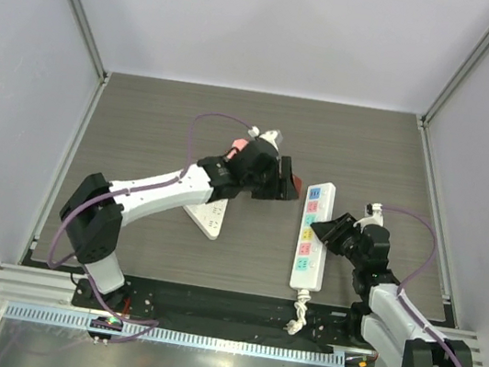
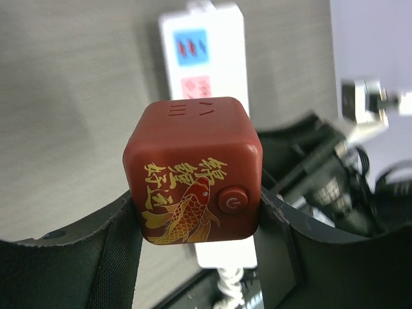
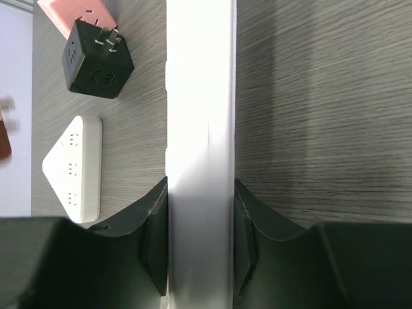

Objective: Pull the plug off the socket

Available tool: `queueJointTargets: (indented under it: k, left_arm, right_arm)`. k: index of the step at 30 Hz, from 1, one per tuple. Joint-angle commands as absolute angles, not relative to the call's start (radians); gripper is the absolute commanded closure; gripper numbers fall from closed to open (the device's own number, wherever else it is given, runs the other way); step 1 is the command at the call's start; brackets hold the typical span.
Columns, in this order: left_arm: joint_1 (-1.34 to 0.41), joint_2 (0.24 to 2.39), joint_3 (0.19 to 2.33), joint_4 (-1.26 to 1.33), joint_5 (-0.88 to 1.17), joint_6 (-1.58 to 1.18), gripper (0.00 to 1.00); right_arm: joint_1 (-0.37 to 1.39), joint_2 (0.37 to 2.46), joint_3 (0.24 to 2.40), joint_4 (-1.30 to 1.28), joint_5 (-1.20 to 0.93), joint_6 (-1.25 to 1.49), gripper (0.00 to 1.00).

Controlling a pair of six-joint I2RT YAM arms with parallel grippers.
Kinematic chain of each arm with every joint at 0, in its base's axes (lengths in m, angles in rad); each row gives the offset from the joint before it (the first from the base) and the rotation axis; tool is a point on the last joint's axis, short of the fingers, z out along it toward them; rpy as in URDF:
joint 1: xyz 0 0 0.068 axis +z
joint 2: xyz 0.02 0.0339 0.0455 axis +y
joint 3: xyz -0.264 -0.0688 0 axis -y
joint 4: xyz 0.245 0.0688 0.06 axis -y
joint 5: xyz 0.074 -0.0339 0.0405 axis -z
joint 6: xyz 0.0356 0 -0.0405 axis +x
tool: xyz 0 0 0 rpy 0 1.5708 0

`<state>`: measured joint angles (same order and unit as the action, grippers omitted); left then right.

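The plug [image 2: 193, 170] is a dark red cube with a gold fish print and a round power button. My left gripper [image 2: 196, 219] is shut on its two sides. In the top view the plug [image 1: 292, 187] hangs just left of the socket's far end, apart from it. The socket [image 1: 312, 236] is a long white strip with coloured outlet faces, lying flat with its knotted cord [image 1: 299, 315] toward me. My right gripper [image 3: 201, 219] is shut across the socket [image 3: 201, 96], one finger on its top face and one underneath, about halfway along it [image 1: 329, 234].
A white triangular plate [image 1: 206, 218] lies under my left forearm; it also shows in the right wrist view [image 3: 74, 167]. A black cube [image 3: 96, 58] and a pink block [image 3: 74, 13] lie beyond it. Frame posts and walls border the table on both sides.
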<state>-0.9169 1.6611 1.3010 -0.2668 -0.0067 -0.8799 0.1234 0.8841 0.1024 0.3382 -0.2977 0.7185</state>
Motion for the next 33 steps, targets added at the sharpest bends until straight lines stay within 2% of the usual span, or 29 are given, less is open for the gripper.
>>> queueJointTargets:
  k: [1, 5, 12, 18, 21, 24, 25, 27, 28, 31, 33]
  left_arm:
    - [-0.819, 1.687, 1.376, -0.268, 0.051, -0.842, 1.0]
    - [-0.732, 1.872, 1.594, -0.397, 0.074, -0.784, 1.0]
    - [-0.684, 2.141, 1.931, -0.546, 0.069, -0.753, 1.0]
    - [-0.675, 2.207, 1.927, -0.516, 0.026, -0.825, 0.98]
    - [-0.675, 2.244, 1.936, -0.518, 0.008, -0.831, 0.92]
    - [-0.667, 2.292, 1.974, -0.551, 0.024, -0.809, 0.68]
    - [-0.663, 2.298, 1.979, -0.56, 0.026, -0.804, 0.57]
    - [-0.66, 2.293, 1.97, -0.571, 0.023, -0.79, 0.45]
    - [-0.66, 2.283, 1.959, -0.569, 0.012, -0.779, 0.36]
    - [-0.658, 2.235, 1.927, -0.581, -0.023, -0.762, 0.27]
    - [-0.657, 2.182, 1.908, -0.584, -0.028, -0.756, 0.25]
  right_arm:
    - [0.129, 0.894, 0.112, 0.385, -0.287, 0.684, 0.99]
    - [0.129, 0.916, 0.115, 0.396, -0.299, 0.684, 0.99]
    - [0.127, 0.904, 0.11, 0.396, -0.29, 0.686, 0.99]
    - [0.127, 0.92, 0.115, 0.405, -0.295, 0.686, 0.99]
    - [0.126, 0.927, 0.114, 0.407, -0.298, 0.686, 0.99]
    - [0.127, 0.925, 0.115, 0.408, -0.298, 0.684, 0.99]
    - [0.127, 0.923, 0.114, 0.408, -0.299, 0.684, 0.99]
    - [0.127, 0.925, 0.114, 0.41, -0.298, 0.683, 0.99]
    - [0.127, 0.925, 0.114, 0.41, -0.299, 0.684, 0.99]
    - [0.127, 0.928, 0.112, 0.413, -0.298, 0.683, 0.99]
    - [0.127, 0.933, 0.112, 0.416, -0.298, 0.684, 0.99]
